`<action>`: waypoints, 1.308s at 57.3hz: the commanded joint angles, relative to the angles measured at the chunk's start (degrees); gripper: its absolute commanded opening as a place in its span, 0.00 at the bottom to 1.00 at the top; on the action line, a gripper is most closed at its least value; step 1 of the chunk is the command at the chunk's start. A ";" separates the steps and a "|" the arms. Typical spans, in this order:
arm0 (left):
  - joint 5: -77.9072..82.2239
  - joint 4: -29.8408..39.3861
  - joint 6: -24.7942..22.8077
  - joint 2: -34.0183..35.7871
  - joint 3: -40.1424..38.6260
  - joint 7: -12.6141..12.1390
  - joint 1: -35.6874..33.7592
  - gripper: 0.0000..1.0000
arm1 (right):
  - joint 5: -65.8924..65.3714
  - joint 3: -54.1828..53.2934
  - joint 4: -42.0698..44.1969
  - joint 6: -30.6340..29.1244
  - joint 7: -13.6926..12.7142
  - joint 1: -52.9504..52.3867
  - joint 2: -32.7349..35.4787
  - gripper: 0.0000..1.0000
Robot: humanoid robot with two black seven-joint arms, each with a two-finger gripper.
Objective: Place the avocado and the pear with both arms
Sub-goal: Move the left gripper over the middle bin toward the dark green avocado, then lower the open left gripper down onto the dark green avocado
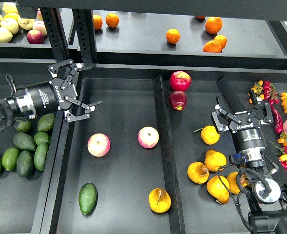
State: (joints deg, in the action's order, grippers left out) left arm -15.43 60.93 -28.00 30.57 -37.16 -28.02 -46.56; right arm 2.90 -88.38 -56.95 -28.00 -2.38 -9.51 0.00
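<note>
A green avocado (87,198) lies at the front left of the middle tray (124,97). A golden pear (159,200) with a brown blotch lies at the front right of the same tray. My left gripper (90,83) is open and empty, pointing right over the tray's left wall, well behind the avocado. My right gripper (243,111) is open and empty over the right bin, above a group of yellow pears (209,170).
Two pink-yellow apples (98,145) (148,137) lie mid-tray. Two red apples (180,80) sit at the back beside the divider (162,136). Several avocados (16,151) fill the left bin. Oranges (212,46) lie on the back shelf. Chillies (284,105) are at far right.
</note>
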 commanded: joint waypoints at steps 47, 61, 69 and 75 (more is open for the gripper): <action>39.51 -1.87 0.00 -12.73 52.19 0.02 -24.28 1.00 | 0.44 -1.01 6.41 0.00 0.00 0.19 0.44 1.00; 42.14 -1.96 0.00 -12.90 53.16 0.02 -23.75 1.00 | 0.70 -1.80 7.03 0.00 -0.08 0.37 2.20 1.00; 42.41 -3.62 0.00 -13.96 53.95 0.02 -22.09 1.00 | 0.70 -1.89 8.61 0.00 -0.08 0.63 2.20 1.00; 43.46 -5.20 0.00 -14.05 54.04 0.02 -20.50 1.00 | 0.70 -1.89 8.61 0.00 -0.08 0.90 2.20 1.00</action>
State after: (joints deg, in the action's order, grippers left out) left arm 27.12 57.34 -28.01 16.71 16.75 -28.00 -68.60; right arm 3.61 -90.23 -48.53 -28.00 -2.46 -8.84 2.20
